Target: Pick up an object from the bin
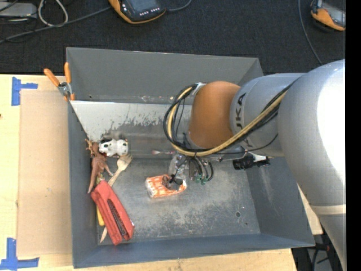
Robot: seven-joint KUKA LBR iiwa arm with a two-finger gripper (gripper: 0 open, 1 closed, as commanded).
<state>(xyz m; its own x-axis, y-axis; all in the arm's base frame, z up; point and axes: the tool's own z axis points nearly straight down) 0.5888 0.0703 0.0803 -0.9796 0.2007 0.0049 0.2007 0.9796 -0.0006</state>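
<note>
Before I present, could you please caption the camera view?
Tool at an orange-and-white packet in the grey bin; red case and toys along its left wall.

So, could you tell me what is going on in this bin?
The robot arm reaches into the grey bin from the view's right. Its hand is down near the bin's middle, right at a small orange and white packet lying on the floor; nothing is lifted yet. A red flat case, a brown toy dinosaur and a white and black toy animal lie along the view's left wall, away from the hand.
</note>
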